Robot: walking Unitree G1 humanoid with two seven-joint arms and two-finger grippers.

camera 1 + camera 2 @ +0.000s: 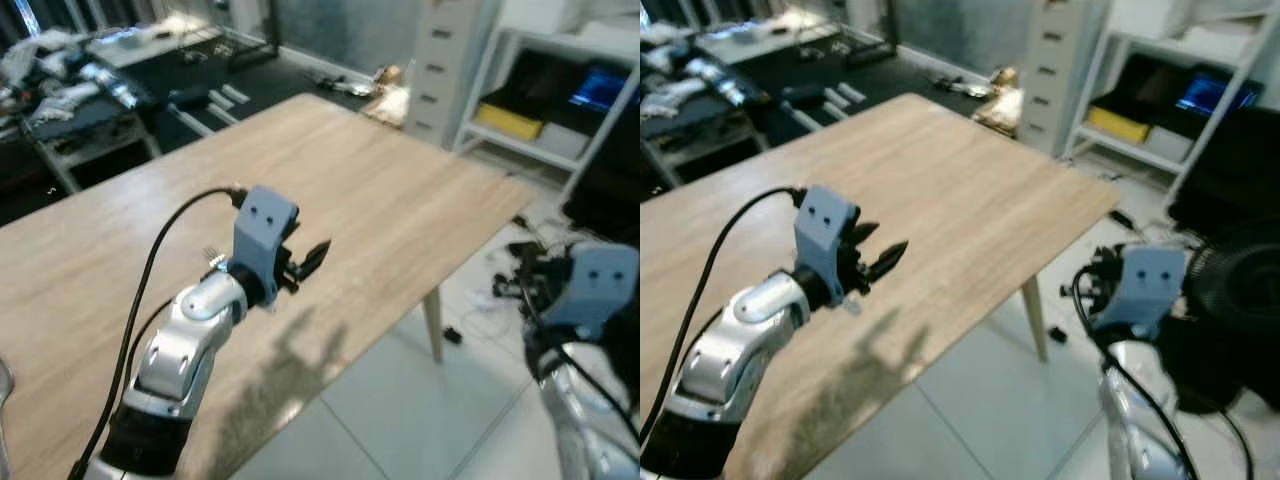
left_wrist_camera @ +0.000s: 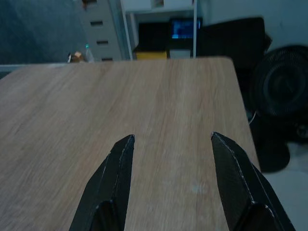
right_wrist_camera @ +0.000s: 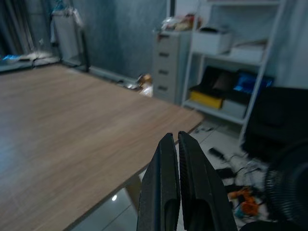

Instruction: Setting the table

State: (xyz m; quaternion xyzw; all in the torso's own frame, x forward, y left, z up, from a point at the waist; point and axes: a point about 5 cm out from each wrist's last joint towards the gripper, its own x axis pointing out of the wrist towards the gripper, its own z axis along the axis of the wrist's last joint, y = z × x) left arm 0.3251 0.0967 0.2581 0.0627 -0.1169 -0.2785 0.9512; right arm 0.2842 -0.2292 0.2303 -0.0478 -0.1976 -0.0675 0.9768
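The left gripper (image 1: pixel 312 258) hangs over the near part of the wooden counter (image 1: pixel 380 200), its jaws spread wide with bare wood showing between the two black fingers (image 2: pixel 115 178) and nothing held. The right gripper (image 3: pixel 173 144) is off the counter's right edge, above the tiled floor (image 1: pixel 400 400), and its jaws are pressed together around nothing. The counter top in front of either pair of jaws carries no tableware that can be made out; at the lower left corner of the left eye view a pale curved edge (image 1: pixel 5 385) is cut off by the frame, too little of it to tell what it is. In the head views the right gripper's fingers are hidden behind its blue-grey wrist housing (image 1: pixel 600 285), so their closure is read from the right wrist view alone. That view also takes in a grey drawer unit (image 3: pixel 168 62) and white shelving (image 3: pixel 231 62) beyond the counter's far corner, with a tangle of cables (image 3: pixel 240 197) on the floor. The left wrist view catches a dark round fan (image 2: pixel 281 96) past the counter's end. Cluttered surfaces (image 1: pixel 70 90) at the back are too blurred to sort out.
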